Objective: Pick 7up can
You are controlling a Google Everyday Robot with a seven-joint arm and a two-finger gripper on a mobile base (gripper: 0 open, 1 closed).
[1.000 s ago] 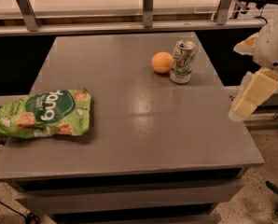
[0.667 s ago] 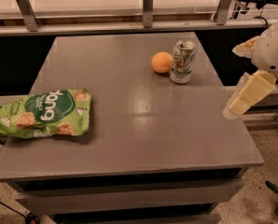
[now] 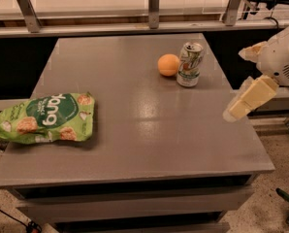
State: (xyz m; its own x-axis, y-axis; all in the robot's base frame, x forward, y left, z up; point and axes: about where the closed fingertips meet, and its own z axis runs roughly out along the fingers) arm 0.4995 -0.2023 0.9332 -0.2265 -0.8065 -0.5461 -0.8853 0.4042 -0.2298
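7up can by orange ball, pincer at table edge, arm cropped

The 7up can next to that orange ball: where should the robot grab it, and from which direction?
Probably around the middle of its round side. The 7up can stands upright, with the orange ball close on its left in the view, so coming from the right looks clearest. The gripper hangs by the table's right edge.
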